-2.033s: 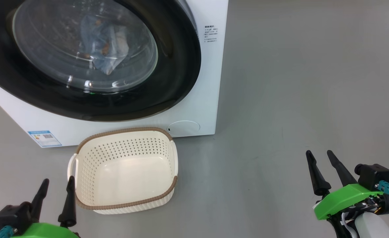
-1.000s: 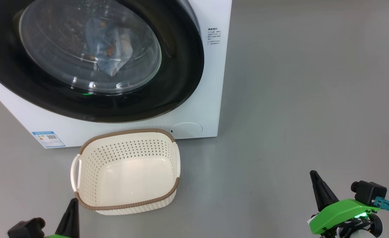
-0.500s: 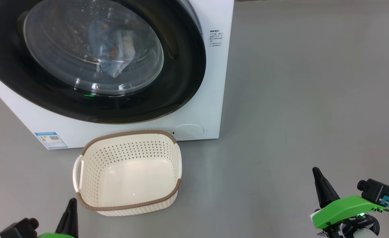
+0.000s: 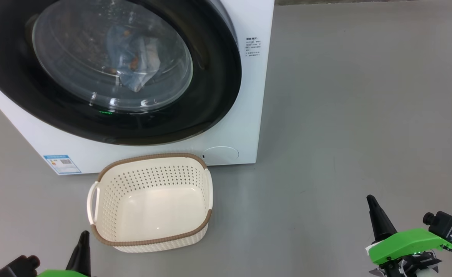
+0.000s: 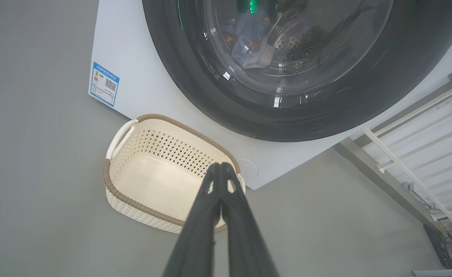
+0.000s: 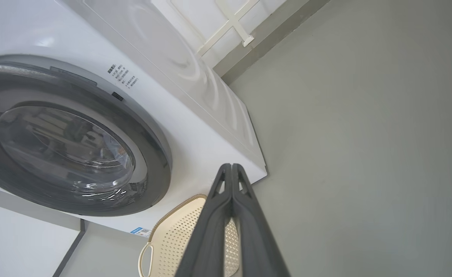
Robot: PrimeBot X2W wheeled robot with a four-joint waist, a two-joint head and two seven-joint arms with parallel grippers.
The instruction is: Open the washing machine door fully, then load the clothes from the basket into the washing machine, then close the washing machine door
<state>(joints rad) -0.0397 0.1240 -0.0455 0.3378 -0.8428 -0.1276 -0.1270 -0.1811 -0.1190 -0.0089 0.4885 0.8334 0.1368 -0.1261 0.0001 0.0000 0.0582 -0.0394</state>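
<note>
Washing machine (image 4: 249, 115) stands on the grey floor (image 4: 345, 134), its black-rimmed door (image 4: 214, 96) shut. The empty basket (image 4: 149, 156) sits just in front. Blue clothes (image 4: 133, 65) lie behind the glass. Left gripper (image 5: 220, 166) and right gripper (image 6: 231, 166) hang low, fingers pressed together, holding nothing.

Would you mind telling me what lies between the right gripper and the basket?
In the head view, that stretch is bare grey floor; nothing lies between the basket and the right gripper.
</note>
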